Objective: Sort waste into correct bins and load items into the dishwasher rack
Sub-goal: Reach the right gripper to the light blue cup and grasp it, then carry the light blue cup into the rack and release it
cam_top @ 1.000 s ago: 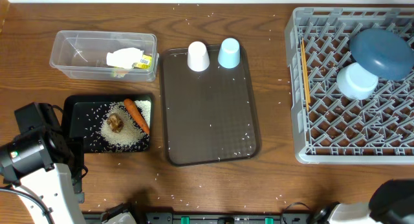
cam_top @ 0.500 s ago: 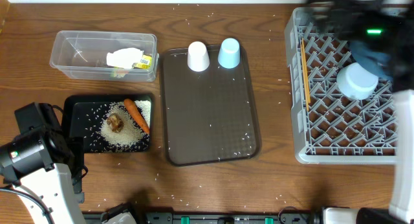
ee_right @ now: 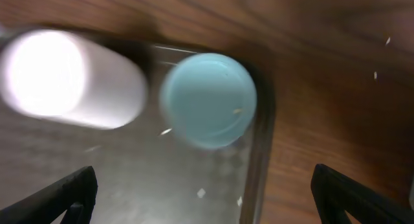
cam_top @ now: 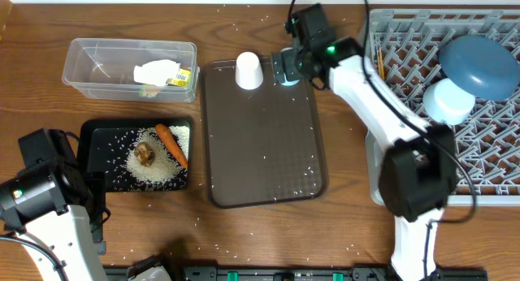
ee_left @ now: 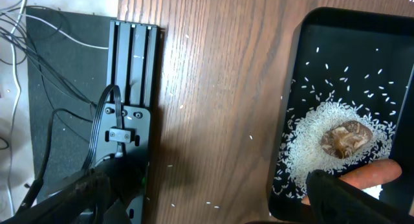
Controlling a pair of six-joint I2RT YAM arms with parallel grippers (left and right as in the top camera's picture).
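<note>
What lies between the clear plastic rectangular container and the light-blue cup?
The overhead view shows the white cup on the dark brown serving tray, between the clear plastic rectangular container and the light-blue cup.

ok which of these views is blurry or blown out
right wrist: blurred throughout, the upturned white cup blown out to glare, the round light-blue cup soft-edged; left wrist: sharp, loose white rice grains crisp on the shallow black rectangular tray; overhead: sharp, evenly lit

Outstretched right arm [cam_top: 382,110]; right hand [ee_right: 207,198] agape; left hand [ee_left: 213,199] agape.
</note>
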